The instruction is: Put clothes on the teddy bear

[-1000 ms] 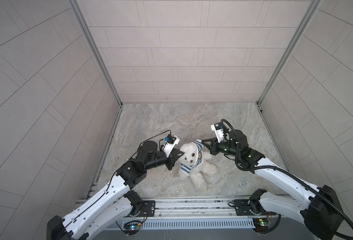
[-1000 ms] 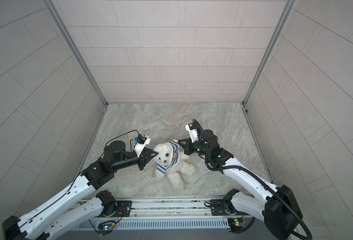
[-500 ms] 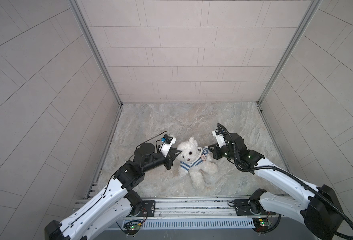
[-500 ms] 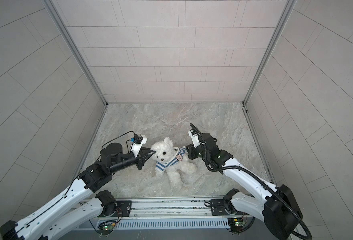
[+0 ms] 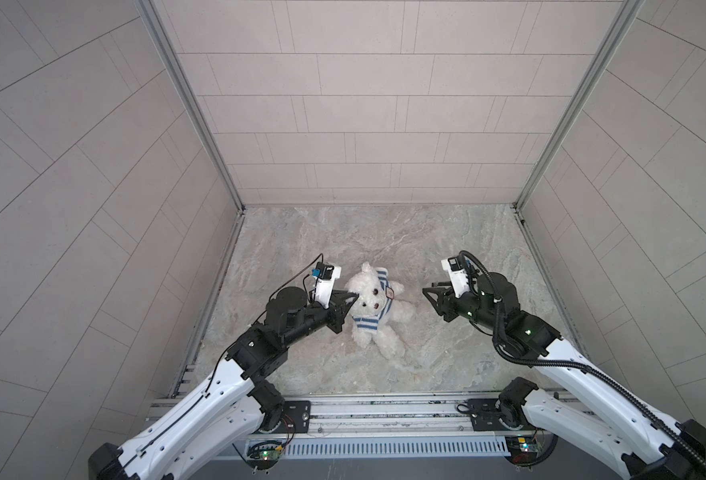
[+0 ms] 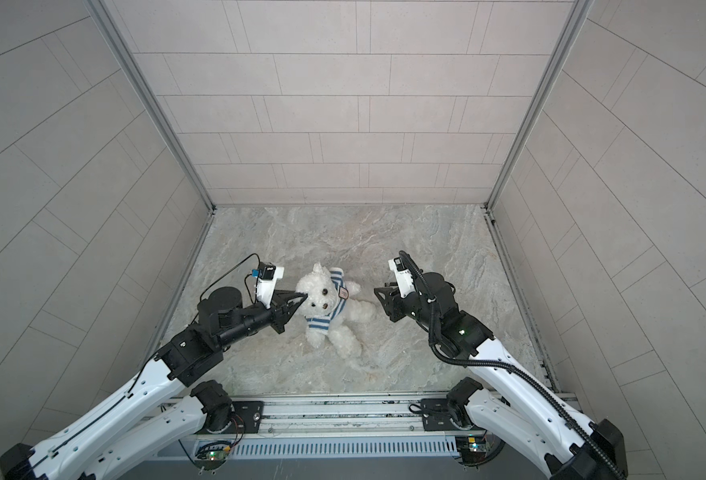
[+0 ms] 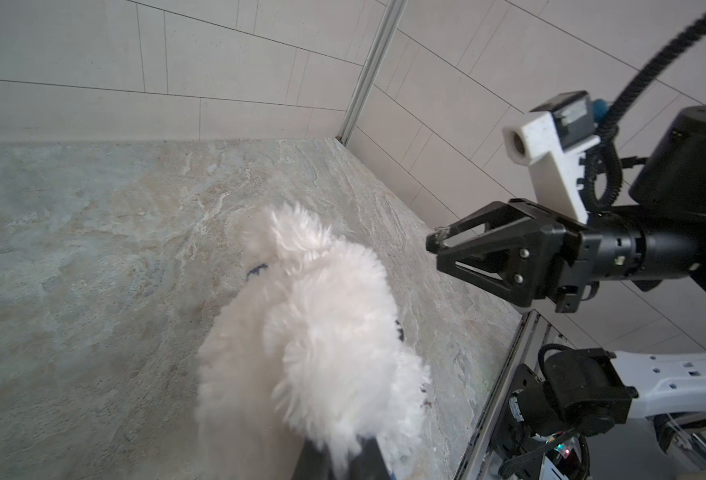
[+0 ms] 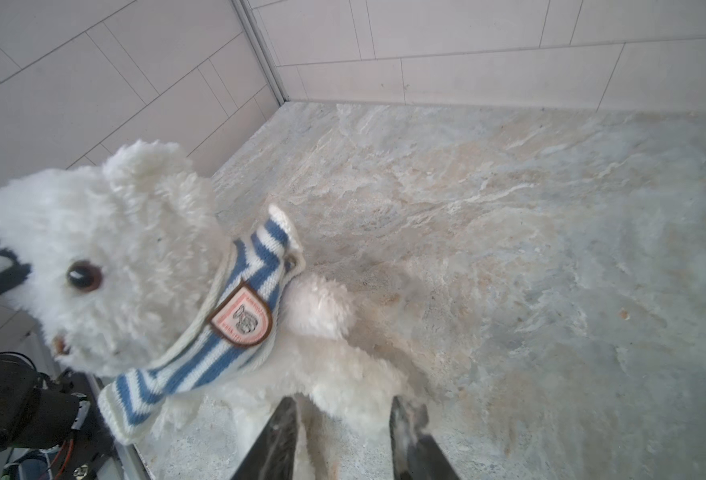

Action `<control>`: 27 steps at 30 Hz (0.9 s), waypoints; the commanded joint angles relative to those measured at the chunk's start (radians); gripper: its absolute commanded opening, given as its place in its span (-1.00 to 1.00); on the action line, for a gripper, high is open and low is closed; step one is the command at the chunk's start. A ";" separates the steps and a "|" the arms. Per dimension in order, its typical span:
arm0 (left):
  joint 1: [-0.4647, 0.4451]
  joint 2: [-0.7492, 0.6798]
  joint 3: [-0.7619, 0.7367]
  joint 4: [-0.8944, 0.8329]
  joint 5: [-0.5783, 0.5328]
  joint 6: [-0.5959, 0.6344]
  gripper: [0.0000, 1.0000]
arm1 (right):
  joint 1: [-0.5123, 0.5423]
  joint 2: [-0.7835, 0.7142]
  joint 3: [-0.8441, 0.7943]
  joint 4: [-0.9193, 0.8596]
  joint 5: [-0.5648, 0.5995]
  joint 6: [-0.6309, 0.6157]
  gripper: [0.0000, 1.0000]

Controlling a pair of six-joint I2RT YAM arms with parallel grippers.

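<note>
The teddy bear [image 5: 368, 293] [image 6: 320, 291], fluffy and white, sits upright on the marble floor with its head raised. A blue-and-white striped shirt [image 5: 367, 324] [image 8: 239, 266] with a badge sits bunched round its neck and across its chest. My left gripper [image 5: 354, 296] [image 6: 303, 296] is shut on the fur at the side of the bear's head; white fur [image 7: 313, 332] fills the left wrist view. My right gripper [image 5: 429, 298] [image 8: 343, 419] stands open to the right of the bear, apart from it and holding nothing.
Tiled walls close in the marble floor [image 5: 384, 237] on three sides. A metal rail [image 5: 363, 409] with both arm bases runs along the front edge. Bare floor lies behind the bear and to its right.
My right gripper let go of the shirt, opened and drew back to the right. The left gripper kept its hold on the bear's head, which has shifted slightly left.
</note>
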 commanded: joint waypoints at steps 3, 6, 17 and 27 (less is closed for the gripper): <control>0.001 0.047 0.025 0.000 -0.092 -0.176 -1.00 | 0.080 -0.082 -0.103 0.049 -0.002 0.053 0.06; 0.000 0.092 0.048 -0.058 -0.143 -0.229 -1.00 | 0.186 -0.067 -0.151 0.145 0.023 0.099 0.21; -0.007 0.117 -0.017 0.058 -0.176 -0.409 -1.00 | 0.389 0.281 -0.098 0.436 0.092 0.151 0.22; -0.010 0.118 -0.032 0.093 -0.175 -0.443 -1.00 | 0.391 0.418 -0.039 0.511 0.083 0.154 -0.13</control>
